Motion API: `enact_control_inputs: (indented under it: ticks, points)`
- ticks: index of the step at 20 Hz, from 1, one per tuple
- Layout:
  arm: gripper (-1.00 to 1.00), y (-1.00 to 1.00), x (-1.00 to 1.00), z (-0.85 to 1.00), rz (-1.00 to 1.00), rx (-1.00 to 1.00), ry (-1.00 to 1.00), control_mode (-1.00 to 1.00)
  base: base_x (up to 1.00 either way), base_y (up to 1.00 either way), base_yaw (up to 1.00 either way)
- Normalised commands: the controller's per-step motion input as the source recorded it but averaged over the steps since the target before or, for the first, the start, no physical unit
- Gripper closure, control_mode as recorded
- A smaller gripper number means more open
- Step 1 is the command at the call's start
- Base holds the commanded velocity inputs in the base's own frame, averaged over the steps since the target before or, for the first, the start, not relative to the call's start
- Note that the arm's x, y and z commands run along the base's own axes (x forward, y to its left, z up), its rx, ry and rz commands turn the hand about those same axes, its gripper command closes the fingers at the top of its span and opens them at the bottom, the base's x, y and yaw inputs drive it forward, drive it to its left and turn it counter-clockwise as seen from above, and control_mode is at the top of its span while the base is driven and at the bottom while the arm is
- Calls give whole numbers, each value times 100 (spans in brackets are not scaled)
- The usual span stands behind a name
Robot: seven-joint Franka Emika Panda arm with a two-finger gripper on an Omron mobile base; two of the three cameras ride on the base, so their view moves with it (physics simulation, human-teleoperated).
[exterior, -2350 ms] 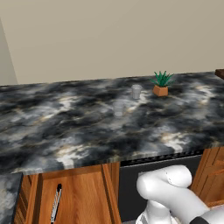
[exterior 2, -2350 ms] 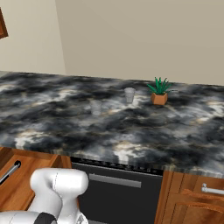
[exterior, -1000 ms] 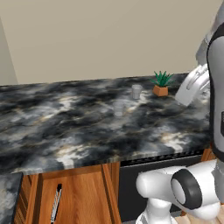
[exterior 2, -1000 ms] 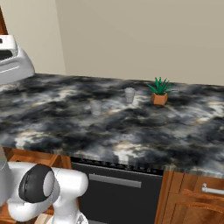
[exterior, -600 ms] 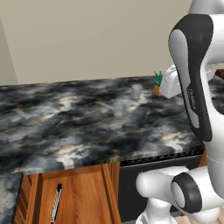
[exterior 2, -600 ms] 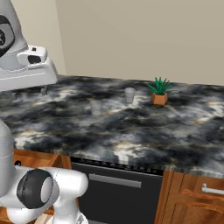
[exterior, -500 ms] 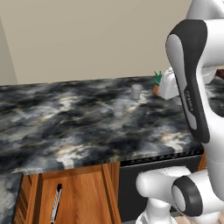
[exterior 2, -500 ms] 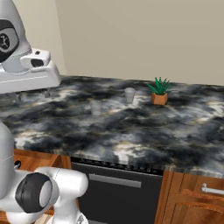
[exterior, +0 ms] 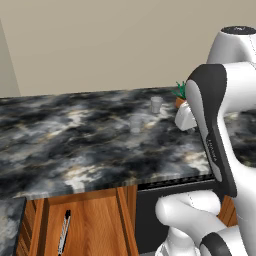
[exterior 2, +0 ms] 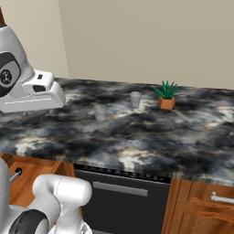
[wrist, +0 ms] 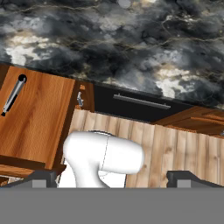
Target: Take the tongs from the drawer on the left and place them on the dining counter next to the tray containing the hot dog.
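Two dark fingertips of the gripper (wrist: 112, 179) stand far apart at the bottom of the hand view, one at each side, with nothing between them; the jaws are wide open and hold nothing. The hand looks down past the front edge of a black-and-grey marbled counter (exterior: 75, 145) onto the cabinet fronts and a pale plank floor (wrist: 175, 153).

Below that front edge, toward the counter's left end, the drawer (wrist: 35, 118) stands pulled out, its reddish-brown wooden bottom showing. The tongs (wrist: 13, 95) lie inside it near its left side, a slim silvery utensil with a black end, set slightly aslant. In the left base view the same tongs (exterior: 64, 232) lie lengthwise in the open drawer (exterior: 85, 225) under the counter's left part. Just right of the drawer is a black appliance front (exterior 2: 123, 196) with a horizontal silver bar handle (wrist: 141, 102), and right of that a wooden cabinet front with its own silver handle (exterior 2: 221, 198).

On the counter, toward its back edge, a small green plant in an orange pot (exterior 2: 167, 97) stands right of a small grey cup (exterior 2: 135, 99). A second, clearer glass (exterior 2: 100, 112) stands nearer the front and left of the cup, apart from it. The arm's white hand body hangs above the counter's left part in the right base view.
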Motion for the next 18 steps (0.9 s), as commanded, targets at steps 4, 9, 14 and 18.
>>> enact_control_inputs:
  ticks: [4, 9, 14, 18]
  points:
    - [-100, 1, 9, -21, -7, 0, -5, -100, 0, 0, 0]
    - [-100, 32, 18, -19, -2, 0, 0, -100, 0, 0, 0]
    - [-100, 44, 13, -13, 0, 4, 1, -100, 0, 0, 0]
    - [-100, 31, 3, -50, 0, 7, 0, -100, 0, 0, 0]
